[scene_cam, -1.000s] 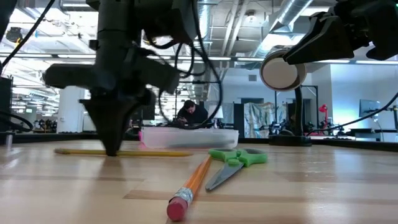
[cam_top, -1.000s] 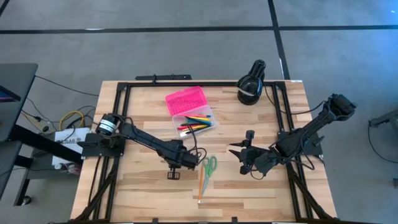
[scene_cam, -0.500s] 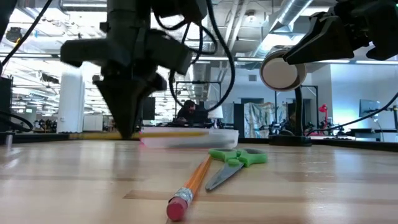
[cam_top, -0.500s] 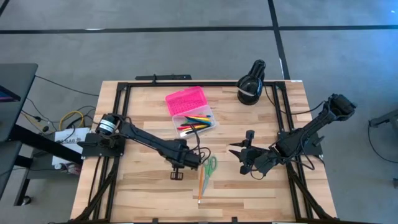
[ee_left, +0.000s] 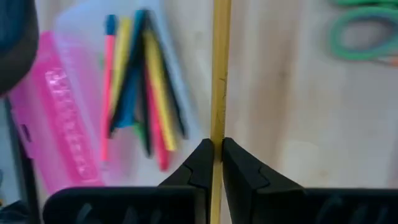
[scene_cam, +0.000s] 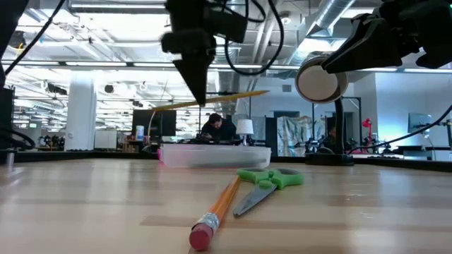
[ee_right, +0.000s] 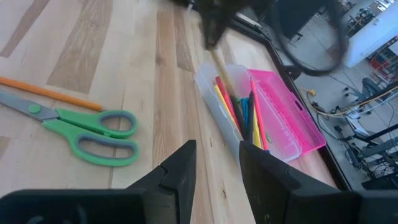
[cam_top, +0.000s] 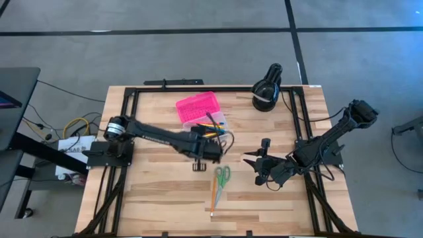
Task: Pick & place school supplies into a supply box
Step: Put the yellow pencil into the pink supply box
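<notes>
Right now my left gripper (cam_top: 213,149) is clamped on a yellow pencil (ee_left: 220,74), w/ the shaft pinched between both fingers and sticking out well ahead of and behind the tips. In the low view the pencil hangs roughly level, high above the table (cam_top: 152,192), w/ the supply box (scene_cam: 215,155) below and just beyond it. The box sits open: pink lid (cam_top: 197,106) flipped out flat, clear base (cam_top: 209,129) holding several pens and markers (ee_left: 140,87) in yellow, blue, pink and black.

From the left wrist cam the pencil lies beside the base, not yet over it, and runs approx. parallel to the pens inside. I'd judge the step as carry-and-drop. To do it well I want to shift sideways until the whole shaft is over the clear base, keep it aligned w/ the long side, lower close, then let go, so neither end catches the rim.

My right gripper (cam_top: 256,166) waits off to the far side w/ fingers spread, empty. Green-handled scissors (cam_top: 223,175) and an orange pencil (cam_top: 214,195) lie on the table between the two grippers, untouched.
</notes>
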You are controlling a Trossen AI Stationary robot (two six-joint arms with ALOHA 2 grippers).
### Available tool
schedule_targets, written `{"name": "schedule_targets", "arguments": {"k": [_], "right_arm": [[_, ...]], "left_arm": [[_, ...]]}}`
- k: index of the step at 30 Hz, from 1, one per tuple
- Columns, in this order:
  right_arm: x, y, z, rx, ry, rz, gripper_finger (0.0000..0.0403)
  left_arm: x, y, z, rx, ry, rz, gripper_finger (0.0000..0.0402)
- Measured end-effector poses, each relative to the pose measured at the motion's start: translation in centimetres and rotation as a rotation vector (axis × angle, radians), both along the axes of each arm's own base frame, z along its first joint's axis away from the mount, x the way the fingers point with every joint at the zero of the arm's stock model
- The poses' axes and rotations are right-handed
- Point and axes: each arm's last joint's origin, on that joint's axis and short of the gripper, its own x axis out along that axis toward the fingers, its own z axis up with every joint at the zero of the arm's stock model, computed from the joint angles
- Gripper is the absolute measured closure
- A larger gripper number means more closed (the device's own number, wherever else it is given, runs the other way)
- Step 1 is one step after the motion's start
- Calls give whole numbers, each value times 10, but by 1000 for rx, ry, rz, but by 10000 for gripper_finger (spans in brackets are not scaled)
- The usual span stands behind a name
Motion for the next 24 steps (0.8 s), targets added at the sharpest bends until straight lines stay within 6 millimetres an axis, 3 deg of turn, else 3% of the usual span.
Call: {"name": "schedule_targets", "arguments": {"k": [8, 14, 24], "right_arm": [[0, 0, 0, -4, 5, 0, 287], [0, 0, 0, -4, 5, 0, 287], [-2, -1, -2, -2, 23, -10, 287]], "left_arm": [[9, 69, 1, 16, -20, 51, 388], [17, 109, 0, -82, -113, 61, 388], [18, 137, -35, -113, 9, 127, 388]]}}
